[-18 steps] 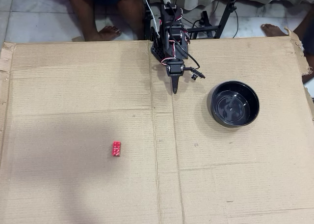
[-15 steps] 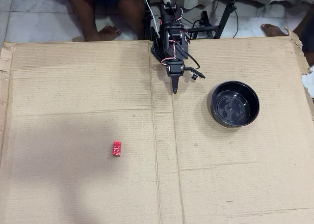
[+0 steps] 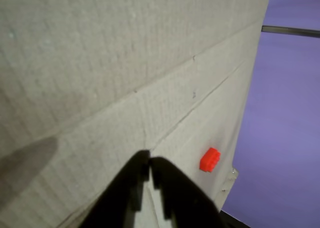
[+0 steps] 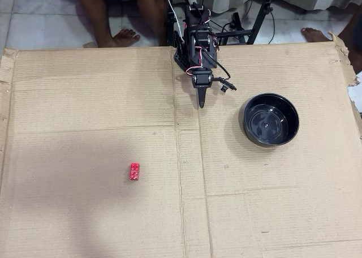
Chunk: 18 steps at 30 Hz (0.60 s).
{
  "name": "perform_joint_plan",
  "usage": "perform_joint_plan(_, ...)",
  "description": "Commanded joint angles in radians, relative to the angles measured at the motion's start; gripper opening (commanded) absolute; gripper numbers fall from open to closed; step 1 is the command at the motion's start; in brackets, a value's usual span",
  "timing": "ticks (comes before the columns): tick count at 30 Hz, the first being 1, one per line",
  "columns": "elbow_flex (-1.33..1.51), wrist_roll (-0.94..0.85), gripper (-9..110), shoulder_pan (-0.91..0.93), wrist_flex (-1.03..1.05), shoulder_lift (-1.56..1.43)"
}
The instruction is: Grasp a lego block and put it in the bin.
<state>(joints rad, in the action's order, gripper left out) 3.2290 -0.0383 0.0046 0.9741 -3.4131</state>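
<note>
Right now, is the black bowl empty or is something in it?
Empty. In the overhead view the bin shows only its bare shiny bottom, and the lego block lies out on the cardboard.

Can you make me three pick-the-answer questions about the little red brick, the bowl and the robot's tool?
1. In the overhead view, where is the red brick compared with the black bowl?
A. Inside it
B. Far to its left, on the cardboard
C. Touching its right side

2. How many red bricks can you see?
A. One
B. Three
C. Five

3. What is the tool doing?
A. Holding the brick
B. Wide open over the bowl
C. Shut and holding nothing

Answers:
1. B, the brick lies alone on the cardboard, well left of the bowl.
2. A, each view shows just one brick.
3. C, in the wrist view the tool's black fingers meet at the tips with nothing between them, and the brick lies apart on the cardboard.
</note>
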Motion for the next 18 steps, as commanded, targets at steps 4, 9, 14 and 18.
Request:
perform_joint_plan(4,0.008,0.0,0,0.008,0.002,-0.011)
perform_joint_plan(9,0.008,0.0,1,0.008,0.002,-0.011)
perform_joint_plan(14,0.008,0.0,1,0.008,0.002,-0.011)
perform_joint_plan(18,0.008,0.009,0,0.011,0.003,-0.011)
